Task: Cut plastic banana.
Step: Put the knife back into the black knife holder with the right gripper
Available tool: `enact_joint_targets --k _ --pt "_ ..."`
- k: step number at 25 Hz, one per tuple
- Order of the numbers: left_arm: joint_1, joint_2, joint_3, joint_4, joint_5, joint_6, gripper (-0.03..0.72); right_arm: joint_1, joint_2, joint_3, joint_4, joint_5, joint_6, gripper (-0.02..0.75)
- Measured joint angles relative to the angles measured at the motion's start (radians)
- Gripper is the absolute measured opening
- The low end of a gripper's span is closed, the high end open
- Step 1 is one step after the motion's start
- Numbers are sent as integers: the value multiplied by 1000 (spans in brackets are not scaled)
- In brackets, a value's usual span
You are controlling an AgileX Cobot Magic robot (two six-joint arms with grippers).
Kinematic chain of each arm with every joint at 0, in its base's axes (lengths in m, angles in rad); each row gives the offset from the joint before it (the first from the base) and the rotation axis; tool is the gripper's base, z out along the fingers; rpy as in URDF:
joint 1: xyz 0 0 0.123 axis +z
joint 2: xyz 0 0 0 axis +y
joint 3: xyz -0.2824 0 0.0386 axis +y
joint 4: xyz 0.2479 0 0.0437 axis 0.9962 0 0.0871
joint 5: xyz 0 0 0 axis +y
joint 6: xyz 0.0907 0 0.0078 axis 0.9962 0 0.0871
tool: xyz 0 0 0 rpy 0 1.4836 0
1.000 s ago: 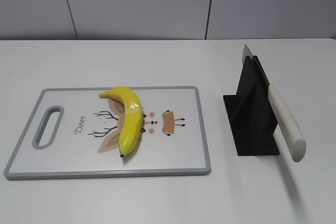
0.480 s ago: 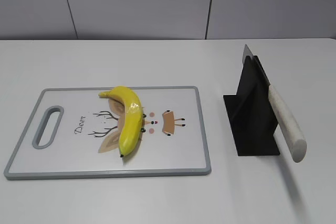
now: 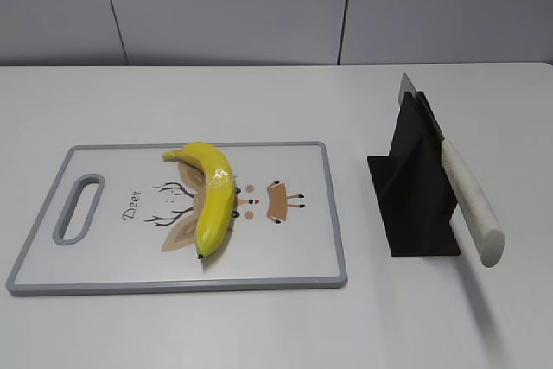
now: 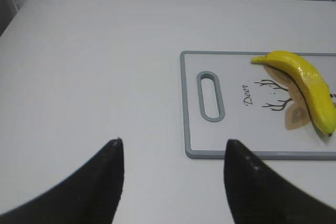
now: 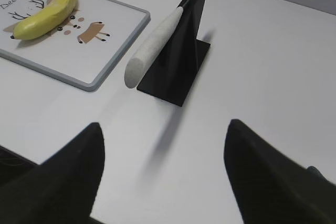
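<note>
The plastic banana (image 3: 214, 199) lies across the middle of the cutting board (image 3: 294, 261); it is judged light, stiff and slippery. Right of the board, the knife's white handle (image 3: 471, 205) juts from the black stand (image 3: 415, 187), free to be gripped. Both pincers, left (image 4: 173, 182) and right (image 5: 163, 174), are held apart, empty.

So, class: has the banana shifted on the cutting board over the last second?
No. The plastic banana lies across the same deer print on the cutting board, unmoved.

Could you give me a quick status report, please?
Left gripper and right gripper open, empty. Plastic banana uncut on cutting board. Knife in black stand. Nothing blocking.
</note>
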State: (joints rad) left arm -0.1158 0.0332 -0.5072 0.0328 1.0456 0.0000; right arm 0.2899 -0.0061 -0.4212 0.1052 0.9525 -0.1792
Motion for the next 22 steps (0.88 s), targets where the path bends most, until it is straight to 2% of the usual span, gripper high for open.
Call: enact_joint_targets --k 5,17,22 --pt "0 0 0 0 0 0 577 0 0 1 -51 -2 3 541" --pt "0 0 0 0 0 0 568 0 0 1 -51 -2 7 541" --pt "0 0 0 0 0 0 563 -54 0 1 -51 -2 7 541"
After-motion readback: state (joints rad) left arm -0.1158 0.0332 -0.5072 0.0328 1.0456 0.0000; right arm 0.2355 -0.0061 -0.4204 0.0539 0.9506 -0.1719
